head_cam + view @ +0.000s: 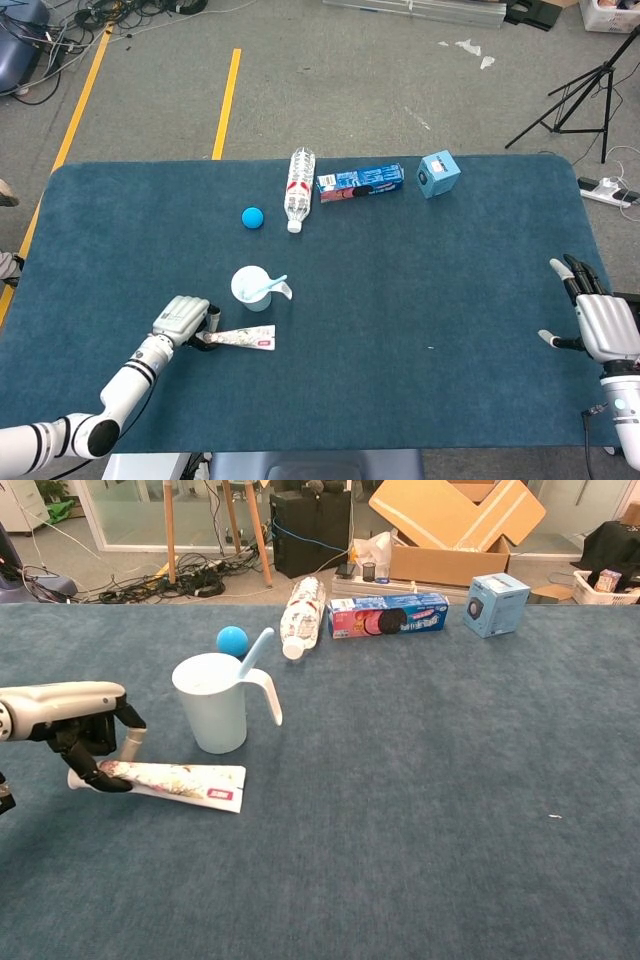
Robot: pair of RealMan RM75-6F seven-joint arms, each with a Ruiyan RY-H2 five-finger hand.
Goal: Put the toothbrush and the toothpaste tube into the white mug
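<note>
on the blue surface [400, 300]:
left hand [75, 720]: fingers [100, 773] grasping the toothpaste tube [175, 780] at its cap end, tube lying flat
toothbrush [253, 650]: standing in the white mug [213, 702], just behind the tube
right hand [603, 320]: fingers spread, holding nothing

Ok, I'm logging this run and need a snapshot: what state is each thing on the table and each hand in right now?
white mug: upright, toothbrush inside.
toothbrush: in the mug, leaning out over the rim.
toothpaste tube: flat on the table, cap end gripped by the left hand.
left hand: fingers closed on the tube's end.
right hand: holds nothing, fingers apart.
water bottle: lying on its side.
cookie box: lying flat.
</note>
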